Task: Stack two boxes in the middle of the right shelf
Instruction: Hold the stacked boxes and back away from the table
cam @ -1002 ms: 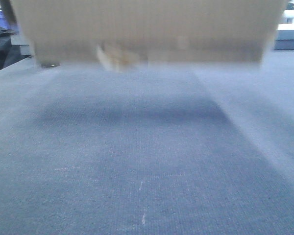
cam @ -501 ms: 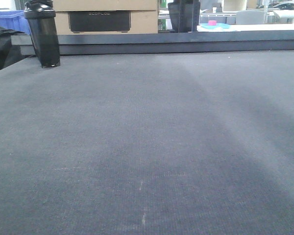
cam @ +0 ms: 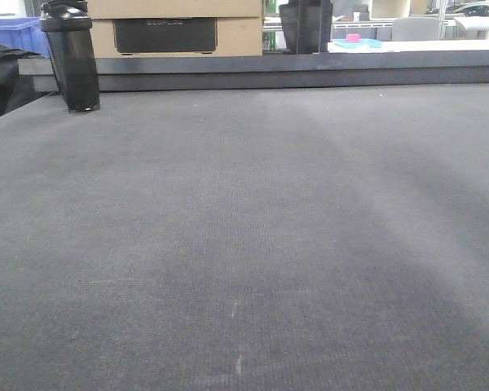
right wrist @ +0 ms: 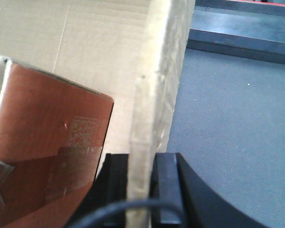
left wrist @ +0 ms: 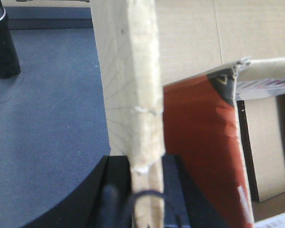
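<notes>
While the left gripper (left wrist: 146, 165) is closing narrowly on the upright wall of a brown cardboard box (left wrist: 143, 71), we are seeing its two black fingers (left wrist: 115, 190) pressing on either side of the raw corrugated edge. A red carton (left wrist: 195, 142) is sitting inside the box, just beside that wall and tilting against the pale inner face.

The right gripper (right wrist: 142, 167) is pinching a brown corrugated wall in the same way, one finger on each face. A red carton is lying on the inner side there too. We are taking this to be the opposite wall of the same box, though we cannot tell for sure.

The box is hanging or standing over the desk (cam: 244, 244), whose grey mat is showing on the outer side of each gripped wall. We cannot tell whether its bottom is touching the mat.

A black bottle (cam: 71, 57) is standing upright at the desk's far left corner. Beyond the far edge, a tan carton (cam: 238, 37) with a black panel is sitting beside a blue bin (cam: 12, 32).
</notes>
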Motion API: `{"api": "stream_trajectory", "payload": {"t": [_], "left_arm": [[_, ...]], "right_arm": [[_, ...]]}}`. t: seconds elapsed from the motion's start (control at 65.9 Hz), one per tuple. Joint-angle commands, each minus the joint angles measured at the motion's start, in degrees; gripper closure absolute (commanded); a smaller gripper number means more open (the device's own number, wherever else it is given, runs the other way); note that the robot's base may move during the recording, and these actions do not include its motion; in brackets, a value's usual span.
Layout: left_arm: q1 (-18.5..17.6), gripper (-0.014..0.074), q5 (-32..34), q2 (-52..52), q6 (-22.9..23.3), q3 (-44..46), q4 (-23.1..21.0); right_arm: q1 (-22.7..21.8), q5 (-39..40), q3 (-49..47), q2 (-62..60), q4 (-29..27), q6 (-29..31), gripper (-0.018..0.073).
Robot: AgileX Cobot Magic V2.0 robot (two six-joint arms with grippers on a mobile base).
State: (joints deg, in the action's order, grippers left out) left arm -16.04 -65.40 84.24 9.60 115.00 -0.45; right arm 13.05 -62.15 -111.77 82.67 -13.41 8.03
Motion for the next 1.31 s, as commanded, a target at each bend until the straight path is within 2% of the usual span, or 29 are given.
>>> {"api": "stream_trajectory", "payload": {"t": [0.0, 1.29], "left_arm": [[0.39, 0.0708, 2.41, -0.96, -0.17, 0.59, -0.08], [0.39, 0.0708, 2.41, -0.96, -0.17, 0.59, -0.08]], "right_arm": [[-0.33, 3.87, -0.72, -0.51, 1.43, 0.67, 0.0713], [-0.33, 3.87, -0.72, -0.51, 1.43, 0.67, 0.0713]]}}
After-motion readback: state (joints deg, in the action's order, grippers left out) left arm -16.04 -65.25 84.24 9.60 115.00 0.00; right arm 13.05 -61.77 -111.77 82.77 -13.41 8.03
